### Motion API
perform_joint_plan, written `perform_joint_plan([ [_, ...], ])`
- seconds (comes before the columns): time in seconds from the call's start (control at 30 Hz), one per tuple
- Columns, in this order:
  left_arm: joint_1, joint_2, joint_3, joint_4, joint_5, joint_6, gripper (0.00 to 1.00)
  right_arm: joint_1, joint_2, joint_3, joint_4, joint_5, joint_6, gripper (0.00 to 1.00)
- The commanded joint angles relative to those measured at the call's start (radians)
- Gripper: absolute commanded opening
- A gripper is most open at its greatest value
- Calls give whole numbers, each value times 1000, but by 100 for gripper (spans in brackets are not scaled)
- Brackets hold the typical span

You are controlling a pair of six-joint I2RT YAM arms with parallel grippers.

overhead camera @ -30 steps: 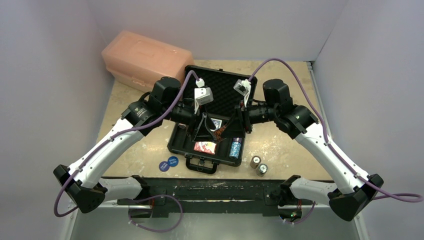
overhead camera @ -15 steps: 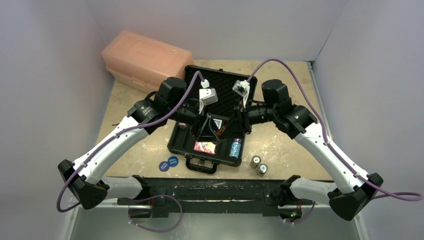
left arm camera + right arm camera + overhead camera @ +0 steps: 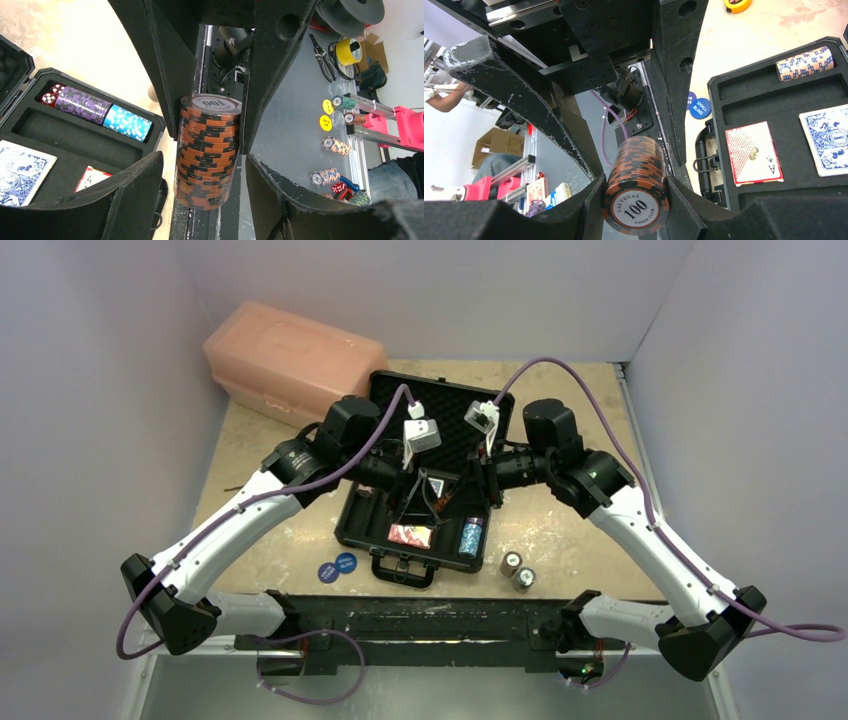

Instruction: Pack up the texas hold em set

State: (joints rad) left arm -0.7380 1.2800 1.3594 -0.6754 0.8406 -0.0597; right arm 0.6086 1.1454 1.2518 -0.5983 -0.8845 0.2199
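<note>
Right gripper (image 3: 635, 194) is clenched on an orange-and-black chip stack (image 3: 636, 160). The end face of the stack, marked 100, is turned toward the right wrist camera. The stack is held in the air above the open briefcase (image 3: 348, 530). Left gripper (image 3: 204, 161) is released. Its fingers (image 3: 135, 195) are spread on either side of the same stack, and a narrow gap is seen between them and the chips in the left wrist view. The two grippers are pointed at each other over the middle of the case.

On the table (image 3: 590, 530), nearest the arm bases, two blue discs (image 3: 337, 566) are laid touching each other, just left of the case handle (image 3: 403, 571). Two loose chip stacks (image 3: 517, 569) are stood upright side by side, just right of the case.

Inside the foam base, a red deck (image 3: 410, 535) is laid flat in the near slot. To its right, a teal chip stack (image 3: 127, 122) is laid on its side in the long slot. It is set end to end with a purple chip stack (image 3: 82, 104), and red dice (image 3: 49, 97) lie at the far end of that row. A blue deck (image 3: 826, 140) is laid flat in the slot beyond the red one. A blue-and-tan chip stack (image 3: 805, 63) is laid in the slot at the opposite side of the case.

The lid (image 3: 445, 410), lined with ridged foam, is raised at the far edge. A pink box (image 3: 290, 358) is set at the far left corner, apart from the case.
</note>
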Motion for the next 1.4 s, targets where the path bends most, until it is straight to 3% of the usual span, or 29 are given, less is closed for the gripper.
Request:
perform_joint_plan([
  [0.0,-12,-2,-2,21,18,6,61,5,-19,37,54,-51,-10,0],
  [0.4,-26,-14,-28,67,-6,3,54,4,-24,35,61,-58,2,0],
  [0.77,-36,-25,-41,98,-50,-9,2,5,-23,28,63,-52,6,0],
  [0.87,-37,-32,-49,100,-57,-14,0,4,-19,30,60,-45,6,0],
  [0.97,-38,-38,-56,97,-69,-16,0,4,-14,33,54,-37,4,19],
  [1.17,-37,-66,-78,74,-135,-15,0,3,-12,39,51,-14,10,69],
  [1.37,-37,-118,-123,58,-193,-17,0,3,-19,54,34,20,23,96],
])
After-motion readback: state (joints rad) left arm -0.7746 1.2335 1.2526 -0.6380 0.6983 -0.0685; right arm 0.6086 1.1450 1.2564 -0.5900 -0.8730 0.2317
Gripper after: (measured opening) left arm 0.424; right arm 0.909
